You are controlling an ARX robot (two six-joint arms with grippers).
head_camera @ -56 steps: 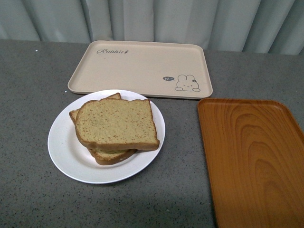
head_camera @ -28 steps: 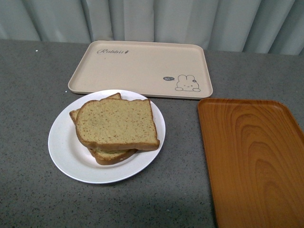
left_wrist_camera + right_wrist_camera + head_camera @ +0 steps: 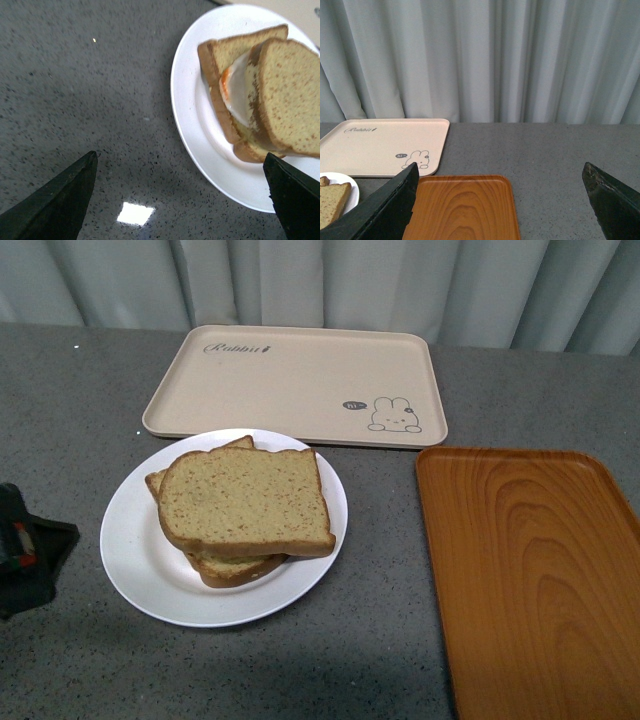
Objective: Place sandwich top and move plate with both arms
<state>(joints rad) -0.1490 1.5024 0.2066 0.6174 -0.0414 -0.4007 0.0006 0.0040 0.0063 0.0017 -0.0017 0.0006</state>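
Plate [image 3: 128, 565], sandwich top [image 3: 245, 500] already stacked on it, has left gripper [image 3: 30, 545] near its left rim, jaws spread; right gripper [image 3: 500, 167], likewise spread, well apart from plate.

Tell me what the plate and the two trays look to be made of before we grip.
Plate: plain smooth white, slightly raised rim; probably ceramic or melamine, can't tell which. Beige tray: matte, printed rabbit and lettering, moulded lip; likely plastic or bamboo-fibre composite. Orange tray: wood-grain pattern with slight sheen; real wood or a printed laminate, unclear.
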